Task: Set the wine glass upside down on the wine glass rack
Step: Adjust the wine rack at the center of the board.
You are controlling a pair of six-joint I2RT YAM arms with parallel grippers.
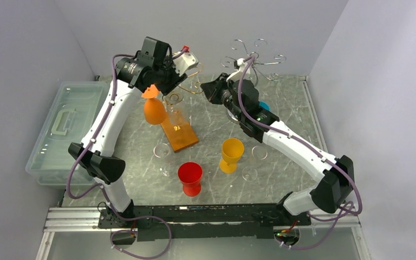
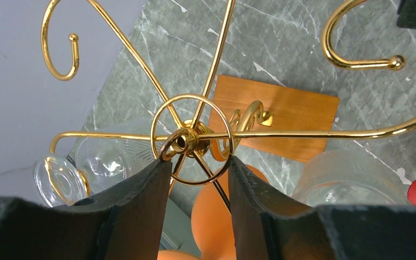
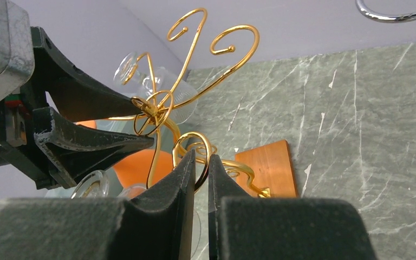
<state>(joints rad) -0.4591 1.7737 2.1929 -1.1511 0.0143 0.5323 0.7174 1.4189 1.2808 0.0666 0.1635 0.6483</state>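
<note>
The gold wine glass rack (image 1: 180, 132) stands mid-table on a wooden base. An orange wine glass (image 1: 154, 110) hangs upside down, foot up, at the rack's left side; its bowl shows below the jaws (image 2: 216, 216) and in the right wrist view (image 3: 135, 165). The hook carrying its foot is hidden. My left gripper (image 1: 172, 89) sits over the rack's top ring (image 2: 187, 142), both fingertips touching that ring's sides (image 2: 195, 160). My right gripper (image 1: 203, 86) is nearly shut, with a gold wire loop of the rack pinched between its fingers (image 3: 201, 157).
Clear glasses (image 2: 108, 157) hang on the gold rack. A red glass (image 1: 189, 177) and a yellow glass (image 1: 232, 154) stand in front of it, a blue one (image 1: 264, 105) behind my right arm. A silver rack (image 1: 254, 57) stands at the back, a clear plastic bin (image 1: 65, 127) at left.
</note>
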